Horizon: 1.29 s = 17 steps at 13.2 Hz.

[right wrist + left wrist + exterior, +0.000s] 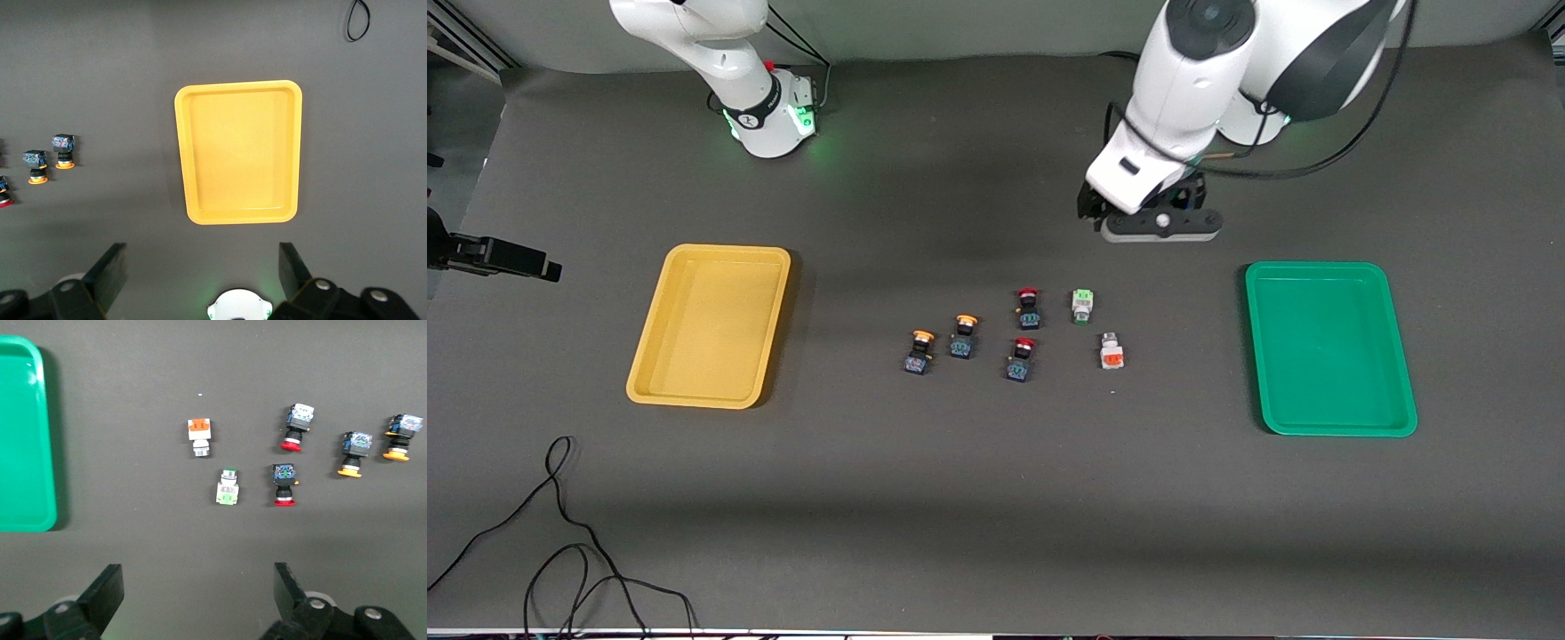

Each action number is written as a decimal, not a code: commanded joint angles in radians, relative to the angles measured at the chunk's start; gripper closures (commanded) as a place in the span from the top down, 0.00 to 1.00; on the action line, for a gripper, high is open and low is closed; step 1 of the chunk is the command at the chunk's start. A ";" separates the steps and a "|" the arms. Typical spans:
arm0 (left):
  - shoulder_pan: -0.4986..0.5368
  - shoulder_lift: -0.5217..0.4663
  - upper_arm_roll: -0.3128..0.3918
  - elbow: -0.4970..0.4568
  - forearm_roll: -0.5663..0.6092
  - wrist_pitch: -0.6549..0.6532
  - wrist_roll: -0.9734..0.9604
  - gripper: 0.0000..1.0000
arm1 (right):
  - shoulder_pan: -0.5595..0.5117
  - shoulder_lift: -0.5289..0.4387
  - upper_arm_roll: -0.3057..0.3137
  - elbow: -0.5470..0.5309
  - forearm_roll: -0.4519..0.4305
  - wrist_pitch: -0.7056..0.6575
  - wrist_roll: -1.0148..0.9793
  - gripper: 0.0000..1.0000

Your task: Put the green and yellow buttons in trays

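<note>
Front view — buttons mid-table, btwn trays, well apart.

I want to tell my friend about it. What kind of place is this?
Probably a robot lab: two white robot arms at a dark-covered table, with a yellow tray, a green tray and small push-buttons set out for sorting.

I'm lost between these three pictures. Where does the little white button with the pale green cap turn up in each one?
Front view: green-capped button lies mid-table, beside a red-capped button, toward the green tray.
Left wrist view: it shows near the middle, above the open left gripper.
Right wrist view: not in it; you see the yellow tray, two yellow-capped buttons and part of a red-capped one.
Shared landmark: the yellow-capped buttons appear in all three views.
</note>
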 commanded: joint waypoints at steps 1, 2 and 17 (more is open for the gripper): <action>-0.016 0.010 0.017 -0.166 -0.003 0.215 -0.022 1.00 | 0.004 -0.025 0.001 -0.025 -0.014 -0.008 -0.020 1.00; -0.016 0.042 0.017 -0.197 -0.002 0.288 -0.019 1.00 | 0.004 -0.025 0.001 -0.025 -0.014 -0.008 -0.020 1.00; -0.099 0.455 0.017 -0.209 0.006 0.612 -0.024 1.00 | 0.341 0.124 0.010 -0.148 -0.013 0.191 0.202 1.00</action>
